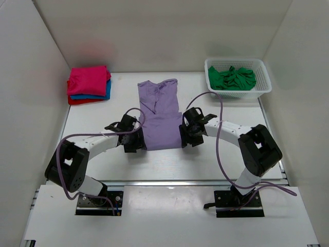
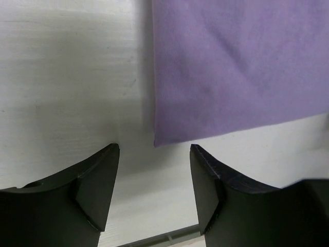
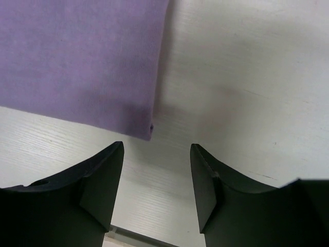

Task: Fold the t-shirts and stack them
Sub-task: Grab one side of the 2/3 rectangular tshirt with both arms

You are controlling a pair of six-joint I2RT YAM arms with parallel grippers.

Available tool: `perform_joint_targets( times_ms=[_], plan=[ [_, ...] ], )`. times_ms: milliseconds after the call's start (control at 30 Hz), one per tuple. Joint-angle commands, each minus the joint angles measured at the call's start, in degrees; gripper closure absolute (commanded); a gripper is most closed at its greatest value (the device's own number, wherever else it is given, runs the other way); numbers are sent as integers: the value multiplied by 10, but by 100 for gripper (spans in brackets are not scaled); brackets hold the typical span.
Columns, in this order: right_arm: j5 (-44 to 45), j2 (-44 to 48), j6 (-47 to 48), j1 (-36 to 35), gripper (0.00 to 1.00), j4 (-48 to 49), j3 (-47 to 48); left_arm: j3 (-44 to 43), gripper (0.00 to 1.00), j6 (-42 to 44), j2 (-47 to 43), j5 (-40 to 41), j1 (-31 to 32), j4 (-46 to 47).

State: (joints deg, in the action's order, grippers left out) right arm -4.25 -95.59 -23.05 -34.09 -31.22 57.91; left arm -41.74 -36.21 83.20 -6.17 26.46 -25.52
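A lilac purple t-shirt (image 1: 160, 114) lies flat in the middle of the table, sides folded in, neck at the far end. My left gripper (image 1: 134, 145) is open and empty just off the shirt's near left corner (image 2: 157, 141). My right gripper (image 1: 187, 141) is open and empty just off its near right corner (image 3: 149, 135). A folded stack at the far left has a magenta pink t-shirt (image 1: 88, 80) on a blue one (image 1: 107, 90) on a red one (image 1: 82, 101). A crumpled green t-shirt (image 1: 234, 78) lies in the basket.
A white lattice basket (image 1: 263, 86) stands at the far right of the table. White walls close in the left, back and right sides. A metal rail (image 1: 164, 181) runs along the table's near edge.
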Motion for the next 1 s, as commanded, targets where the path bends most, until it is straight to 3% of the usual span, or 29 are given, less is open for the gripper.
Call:
perform_joint_targets(
  times_ms=[0,333,433,600,633,733,767,800,967],
  plan=[
    [10,12,-16,7,48,38,1,-15,31,-14,6,37,4,35],
    [57,-36,-23,-12,49,29,20,-52,33,-3,72,102,28,14],
    [70,-47,-27,-21,55,38,7,-51,48,3,86,117,40,13],
    [90,-64,-33,-32,61,56,3,-45,57,5,94,134,49,8],
    [91,-65,-32,-36,69,56,5,-47,69,8,99,141,49,4],
    [93,-71,-29,-39,84,57,6,-52,90,17,105,142,51,-11],
    [95,-73,-26,-41,93,55,11,-50,100,18,104,139,51,-16],
    [88,-75,-26,-41,100,51,9,-48,100,19,104,136,52,-16],
    [62,-53,-19,-54,100,41,-8,-12,100,21,75,109,57,-27]
  ],
)
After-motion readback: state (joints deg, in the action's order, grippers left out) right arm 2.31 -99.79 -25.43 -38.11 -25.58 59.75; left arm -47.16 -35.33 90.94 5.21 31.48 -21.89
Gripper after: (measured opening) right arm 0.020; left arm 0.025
